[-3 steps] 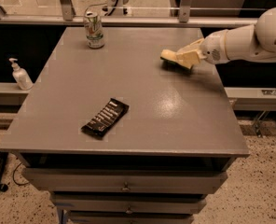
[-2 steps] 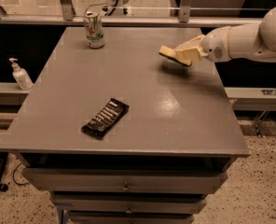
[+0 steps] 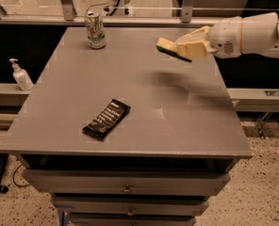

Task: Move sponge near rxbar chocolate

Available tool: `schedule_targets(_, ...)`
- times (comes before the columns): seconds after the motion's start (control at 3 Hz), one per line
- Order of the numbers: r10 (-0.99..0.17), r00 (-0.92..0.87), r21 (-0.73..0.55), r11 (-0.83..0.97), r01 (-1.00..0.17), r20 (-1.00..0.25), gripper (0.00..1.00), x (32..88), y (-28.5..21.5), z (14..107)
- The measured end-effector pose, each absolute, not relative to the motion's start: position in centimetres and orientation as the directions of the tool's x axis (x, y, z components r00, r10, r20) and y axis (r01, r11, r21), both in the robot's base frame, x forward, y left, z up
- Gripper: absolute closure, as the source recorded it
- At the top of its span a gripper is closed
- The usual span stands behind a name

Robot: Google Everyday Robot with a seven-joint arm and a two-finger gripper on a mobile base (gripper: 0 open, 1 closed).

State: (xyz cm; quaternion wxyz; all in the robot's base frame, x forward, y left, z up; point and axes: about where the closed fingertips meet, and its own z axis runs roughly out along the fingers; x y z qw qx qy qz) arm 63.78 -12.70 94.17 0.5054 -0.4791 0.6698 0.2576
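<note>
The sponge [image 3: 169,48], pale yellow with a dark green underside, is held in the air above the back right of the grey table [image 3: 177,121]. My gripper [image 3: 186,46] comes in from the right on a white arm and is shut on the sponge, with cream fingers [image 3: 193,42] around its right end. The rxbar chocolate [image 3: 106,119], a flat black wrapper with white lettering, lies at an angle on the front left of the table, well away from the sponge.
A green-and-white drink can [image 3: 95,29] stands at the table's back left. A white pump bottle [image 3: 20,75] sits on a ledge left of the table. Drawers [image 3: 126,185] are under the tabletop. A rail runs behind the table.
The gripper has lifted the sponge higher and carried it a little to the left, off the table surface. The rxbar and the can have not moved.
</note>
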Motion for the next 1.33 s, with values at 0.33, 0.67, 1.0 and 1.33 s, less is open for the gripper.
schedule_targets(0.33,-0.422,0.039,-0.186,0.315,-0.931,-0.906,1.0,60.3,-10.7,94.8)
schedule_targets(0.67,-0.477,0.108,-0.232,0.209,-0.95,-0.872,1.0,56.4,-7.7,93.6)
schedule_targets(1.0,-0.513,0.137,-0.235,0.131,-0.963,-0.848,1.0,53.7,-4.9,90.7)
schedule_targets(1.33,-0.525,0.161,-0.235,0.077,-0.969,-0.836,1.0,52.2,-2.7,88.7)
